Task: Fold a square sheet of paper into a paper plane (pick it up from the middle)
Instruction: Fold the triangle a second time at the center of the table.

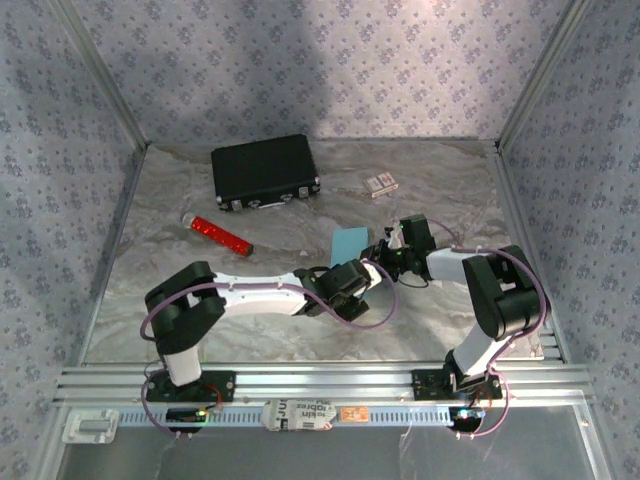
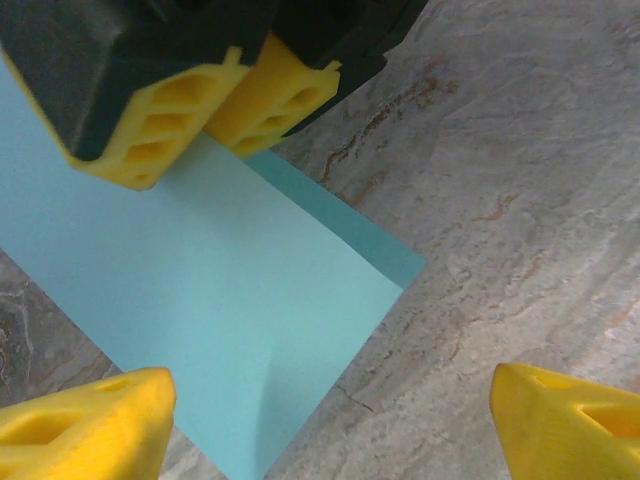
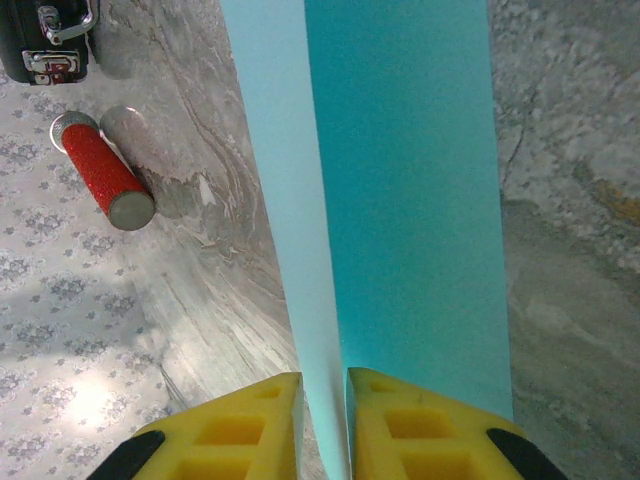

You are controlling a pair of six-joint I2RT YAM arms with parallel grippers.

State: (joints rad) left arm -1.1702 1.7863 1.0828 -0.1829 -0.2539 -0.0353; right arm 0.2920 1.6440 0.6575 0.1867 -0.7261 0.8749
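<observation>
Right wrist: we see the right fingers [image 3: 410,430] clenched on the folded paper [image 3: 400,180].
Left fingers [image 2: 85,420]: released, standing apart.
Handling: light and floppy; we would grip near its crease.

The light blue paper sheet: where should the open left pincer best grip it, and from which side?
Probably its free edge facing the left pincer, opposite where the right pincer pinches it. Come in edge-on, one finger on each face: the paper sheet is thin and folded flat.
</observation>
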